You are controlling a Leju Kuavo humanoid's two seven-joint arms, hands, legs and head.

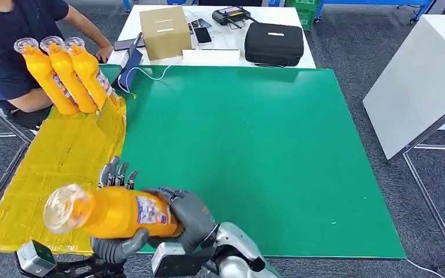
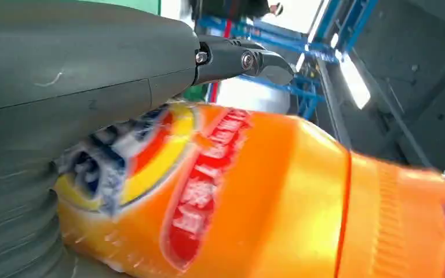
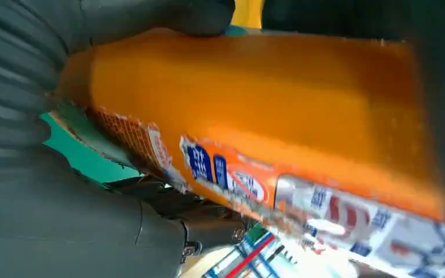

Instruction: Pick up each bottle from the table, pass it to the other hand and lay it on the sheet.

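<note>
The orange bottle [image 1: 107,211] lies nearly horizontal at the 7 o'clock corner of the head view, above the near edge where the yellow sheet [image 1: 58,168] meets the green mat [image 1: 255,156]. Its cap end points toward 9 o'clock.

The right hand [image 1: 188,214] wraps the base end. The left hand [image 1: 116,243] cups the body from beneath, thumb below and fingers [image 1: 116,172] rising behind. Only the right hand grips the bottle; the left is open beneath it, so this appears to be the hand-over.

Procedure, as judged:
- Confirm that the left hand has closed firmly before the right hand loosens.
- Withdraw the right hand toward 3 o'clock, along the bottle's axis, to avoid twisting it.
- Keep the bottle level.
- Lay it on bare sheet, well short of the three bottles [image 1: 64,72] resting at 11 o'clock.
</note>
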